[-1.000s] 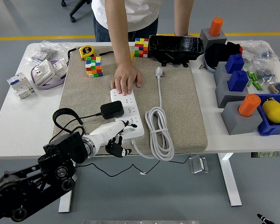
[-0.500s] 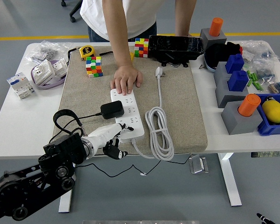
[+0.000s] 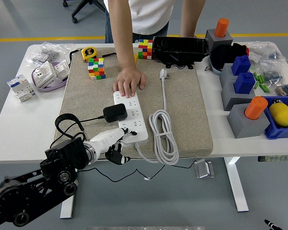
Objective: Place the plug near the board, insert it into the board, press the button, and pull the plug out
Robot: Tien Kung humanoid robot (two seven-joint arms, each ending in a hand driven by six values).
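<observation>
A white power strip [image 3: 130, 114] lies lengthwise on the tan mat [image 3: 182, 110]. A black plug adapter [image 3: 115, 112] sits plugged in at its left side, its black cable looping off to the left. My left hand [image 3: 116, 144] hovers at the strip's near end, its white index finger stretched onto the strip's near edge and the other fingers curled under; it holds nothing. A person's hand [image 3: 129, 82] presses flat on the strip's far end. My right hand is out of view but for a fingertip at the bottom right corner.
The strip's white cord [image 3: 164, 136] coils on the mat to the right. Two colour cubes [image 3: 97, 68], a yellow tape measure [image 3: 89, 52] and a black box [image 3: 180, 48] line the back. Grey blocks with pegs [image 3: 247, 120] and a blue bin [image 3: 283, 122] fill the right side; white boxes [image 3: 22, 87] sit left.
My left hand has drawn slightly left and back toward the table's near edge. The person's hand stays on the strip's far end; their body has shifted right.
</observation>
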